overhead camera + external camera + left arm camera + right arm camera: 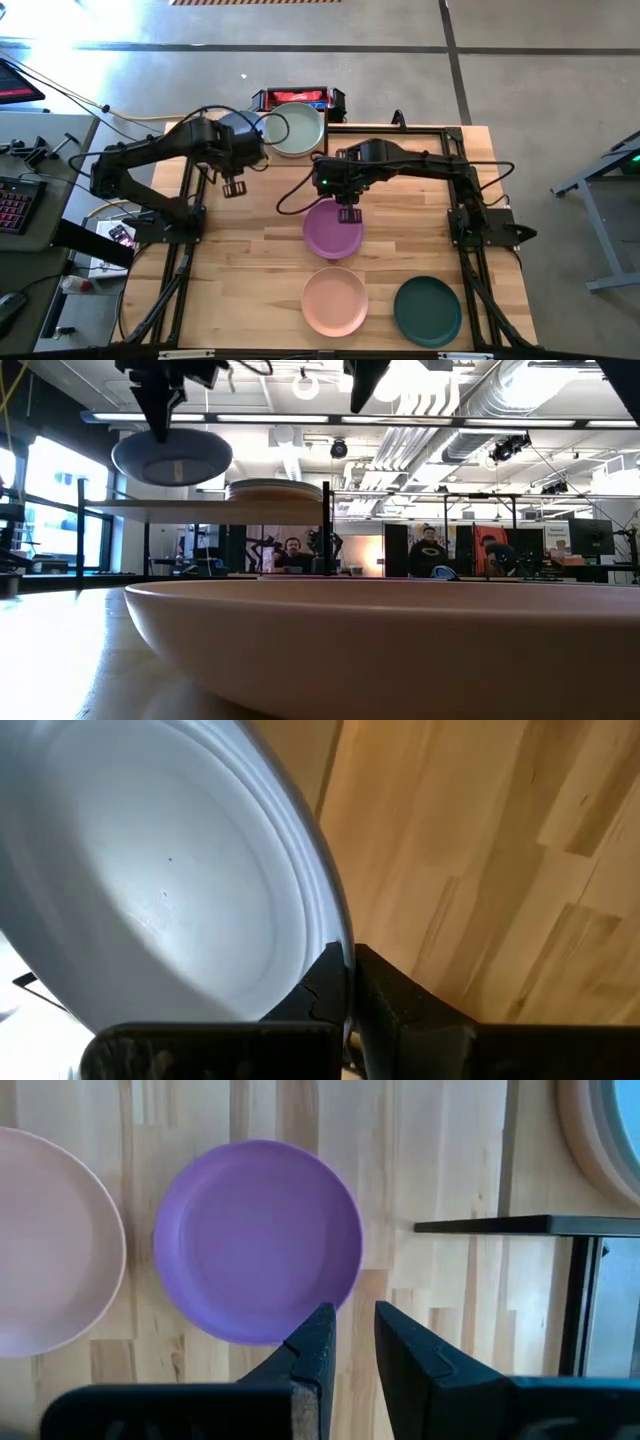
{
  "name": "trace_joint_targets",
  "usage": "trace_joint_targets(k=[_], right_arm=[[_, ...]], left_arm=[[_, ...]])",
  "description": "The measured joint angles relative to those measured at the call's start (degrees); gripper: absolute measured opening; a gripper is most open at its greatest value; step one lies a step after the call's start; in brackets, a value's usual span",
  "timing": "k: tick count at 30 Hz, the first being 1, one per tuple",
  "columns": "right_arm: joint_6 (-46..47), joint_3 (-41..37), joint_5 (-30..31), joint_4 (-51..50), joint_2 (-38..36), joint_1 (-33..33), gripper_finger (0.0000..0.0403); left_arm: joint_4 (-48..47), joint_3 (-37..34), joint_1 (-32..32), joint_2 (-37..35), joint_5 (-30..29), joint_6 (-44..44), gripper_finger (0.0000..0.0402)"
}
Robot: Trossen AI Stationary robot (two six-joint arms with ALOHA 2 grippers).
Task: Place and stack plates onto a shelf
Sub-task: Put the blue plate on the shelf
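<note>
A: Left gripper (348,982)?
B: Pinched on the blue plate (160,880) rim, carried above the shelf (200,506) beside the stack (297,130), likely for stacking.
A: Right gripper (352,1342)?
B: Fingers slightly parted, empty, above the purple plate (258,1240) edge. Likely next pick.

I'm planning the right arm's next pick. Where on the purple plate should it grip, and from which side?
Take the purple plate by its raised rim, on the edge facing the shelf, coming down from above. It lies flat and shallow on the table, so only the rim offers a pinch. The right tool hovers open above that edge; the pink plate sits near the opposite side.
</note>
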Motion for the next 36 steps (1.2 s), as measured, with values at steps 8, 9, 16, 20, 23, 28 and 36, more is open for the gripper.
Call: trace_joint_targets(k=[8,9,16,20,23,28,36], right_arm=[[-2.9,0.0,0.3,0.0,0.0,-3.5,0.0051],[-2.9,0.0,0.3,0.0,0.0,-4.0,0.0051],[-4.3,0.0,0.3,0.0,0.0,-7.7,0.0051],[-5.9,0.0,0.3,0.0,0.0,-9.3,0.0051],[-6.0,0.0,0.3,0.0,0.0,-10.4,0.0051],[-6.7,0.0,0.3,0.0,0.0,-12.0,0.0051],[-7.9,0.0,0.3,0.0,0.0,-13.1,0.0051]], left_arm=[[0.0,-2.7,6.7,0.0,0.0,7.0,0.0001],[0.0,-2.8,7.4,0.0,0.0,7.6,0.0001],[0.3,-4.5,10.8,0.0,1.1,11.0,0.0001],[1.8,-6.0,11.9,0.0,1.1,12.9,0.0001],[2.5,-6.3,13.2,0.0,0.7,14.2,0.0001],[3.3,-6.3,15.6,0.0,-0.7,15.3,0.0001],[6.0,-6.3,17.9,0.6,0.0,18.7,0.0001]])
